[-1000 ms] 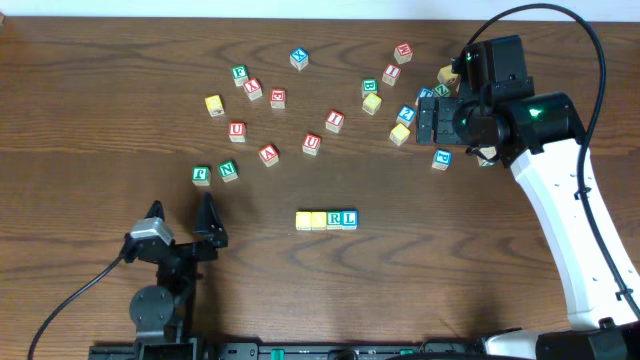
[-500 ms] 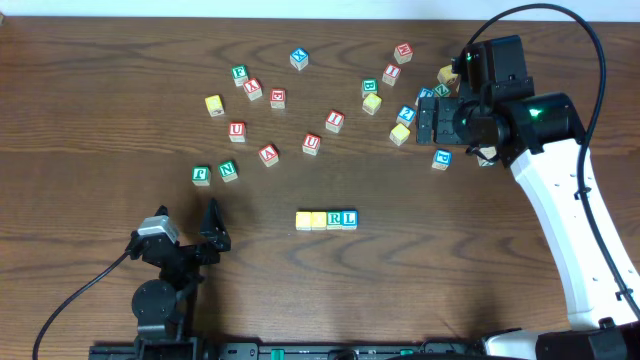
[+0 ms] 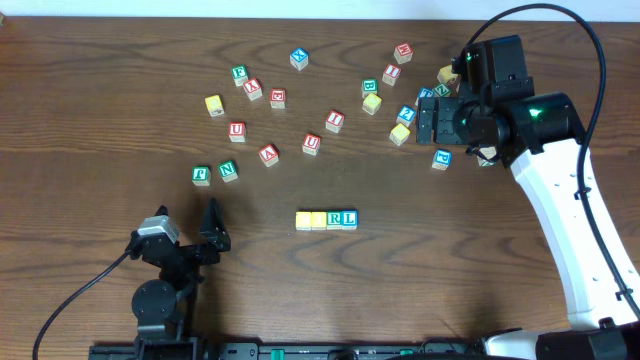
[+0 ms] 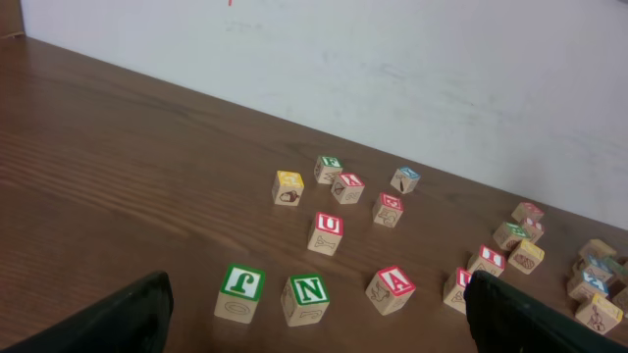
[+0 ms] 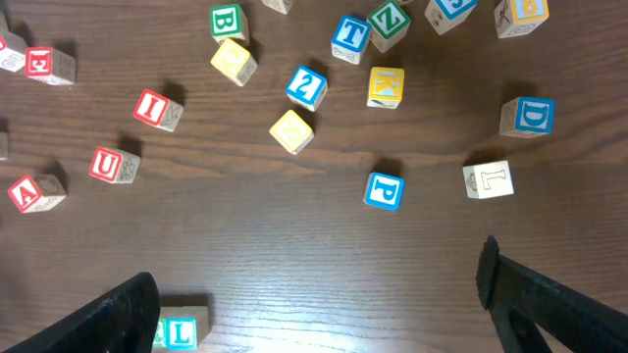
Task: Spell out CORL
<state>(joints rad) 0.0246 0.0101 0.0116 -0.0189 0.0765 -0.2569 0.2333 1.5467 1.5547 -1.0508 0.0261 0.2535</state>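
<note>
Now | black left gripper [image 3: 186,213], black right gripper [image 5: 314,294]: spread wide, holding nothing | row of wooden letter cubes [image 3: 326,219]: lies rightward of left, axis sideways

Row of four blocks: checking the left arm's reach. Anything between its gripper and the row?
Nothing visible. Only bare table separates the left gripper from the row of four blocks; the green N block sits off that line.
</note>
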